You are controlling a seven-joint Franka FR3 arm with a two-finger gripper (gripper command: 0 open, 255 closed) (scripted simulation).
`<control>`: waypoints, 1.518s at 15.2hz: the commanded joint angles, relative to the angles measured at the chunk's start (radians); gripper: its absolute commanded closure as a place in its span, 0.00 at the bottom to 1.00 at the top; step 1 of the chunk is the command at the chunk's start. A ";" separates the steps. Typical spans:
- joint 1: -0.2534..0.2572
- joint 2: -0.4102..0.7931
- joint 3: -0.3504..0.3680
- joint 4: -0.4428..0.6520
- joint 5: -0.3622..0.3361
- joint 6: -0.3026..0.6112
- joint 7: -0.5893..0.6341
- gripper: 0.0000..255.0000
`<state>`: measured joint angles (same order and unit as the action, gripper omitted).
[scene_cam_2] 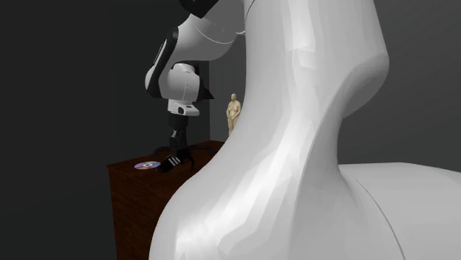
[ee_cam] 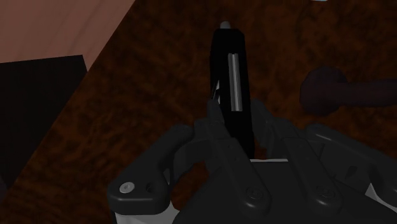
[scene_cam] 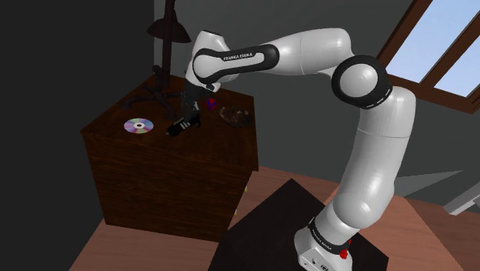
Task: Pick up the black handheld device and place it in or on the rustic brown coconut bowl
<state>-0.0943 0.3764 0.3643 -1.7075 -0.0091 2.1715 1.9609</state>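
The black handheld device [ee_cam: 232, 76], slim with a pale stripe, runs lengthwise between my gripper's fingers [ee_cam: 215, 118]. My gripper [scene_cam: 185, 121] is shut on it, low over the dark wooden cabinet top [scene_cam: 154, 142]. In the second exterior view the device [scene_cam_2: 170, 162] hangs tilted under the gripper [scene_cam_2: 176, 151], right at the surface; whether it touches I cannot tell. The brown coconut bowl [scene_cam: 235, 117] sits on the cabinet to the shoulder view's right of the gripper, a short way off.
A shiny disc [scene_cam: 138, 125] lies on the cabinet left of the device. A small red and blue object [scene_cam: 211, 104] stands near the bowl. A dark lamp [scene_cam: 168, 35] with spread legs rises at the back. A tan figurine [scene_cam_2: 233, 114] stands behind.
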 commanded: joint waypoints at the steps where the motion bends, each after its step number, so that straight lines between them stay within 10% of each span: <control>1: -0.002 -0.011 0.002 0.011 0.004 -0.021 -0.001 1.00; 23: -0.055 -0.101 -0.005 0.154 0.044 -0.256 -0.062 1.00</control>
<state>-0.1365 0.2820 0.3633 -1.5530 0.0298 1.9234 1.9172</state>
